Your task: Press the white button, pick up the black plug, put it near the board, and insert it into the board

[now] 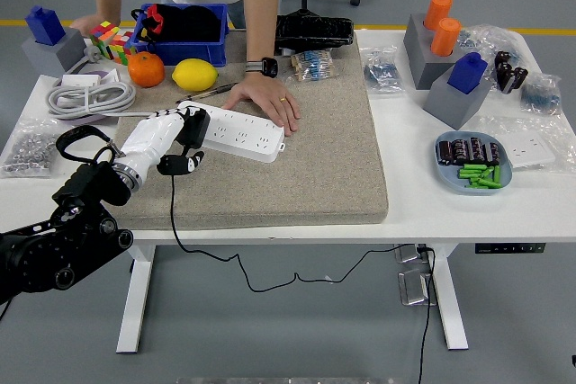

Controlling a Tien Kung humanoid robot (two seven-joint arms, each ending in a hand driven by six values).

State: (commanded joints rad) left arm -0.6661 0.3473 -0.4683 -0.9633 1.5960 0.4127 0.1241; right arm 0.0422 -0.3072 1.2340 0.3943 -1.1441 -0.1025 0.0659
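A white power strip (241,131) lies on the grey mat (297,159), held down at its right end by a person's hand (268,98). My left hand (176,137), white with dark fingertips, is shut on the black plug (190,127), which sits right at the strip's left end, touching or nearly touching its sockets. The plug's black cable (173,209) runs down over the mat's front edge and under the table. Whether the prongs are in a socket cannot be made out. My right hand does not appear.
Behind my hand lie a pen (209,92), a lemon (195,74), an orange (146,68) and a coiled white cable (90,96). A blue bin (184,31) stands at the back. A tray of green parts (473,162) and grey blocks (459,87) sit to the right.
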